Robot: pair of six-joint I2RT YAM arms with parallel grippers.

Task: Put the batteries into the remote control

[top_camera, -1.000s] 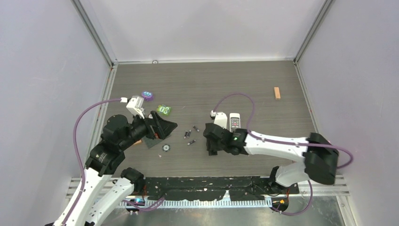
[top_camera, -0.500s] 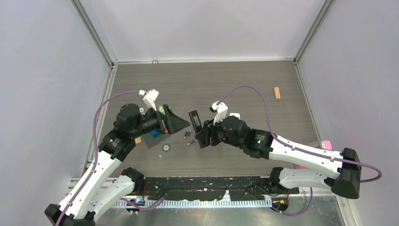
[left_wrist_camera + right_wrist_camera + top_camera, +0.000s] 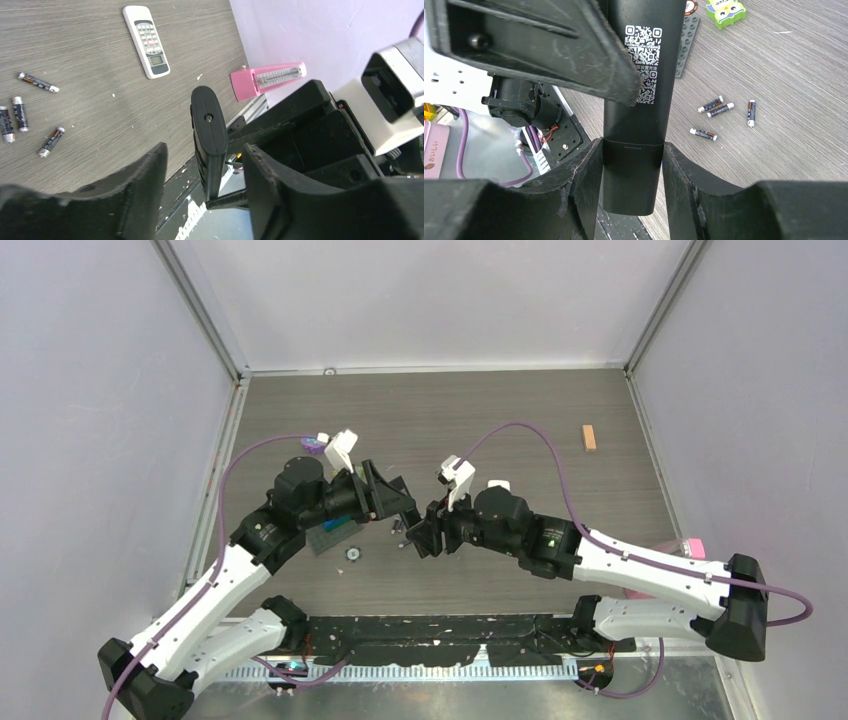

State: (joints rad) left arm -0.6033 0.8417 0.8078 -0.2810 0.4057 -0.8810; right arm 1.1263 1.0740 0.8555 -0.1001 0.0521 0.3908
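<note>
Black remote is raised off the table, upright, its lower end pinched tight between the right gripper's fingers, QR label facing the right wrist camera. Left gripper is spread wide with nothing gripped, one finger on each side of the remote's top end; contact can't be told. Four batteries lie loose on the table below, close together. Farther off lie a white remote and, near the table edge, a pink box.
</note>
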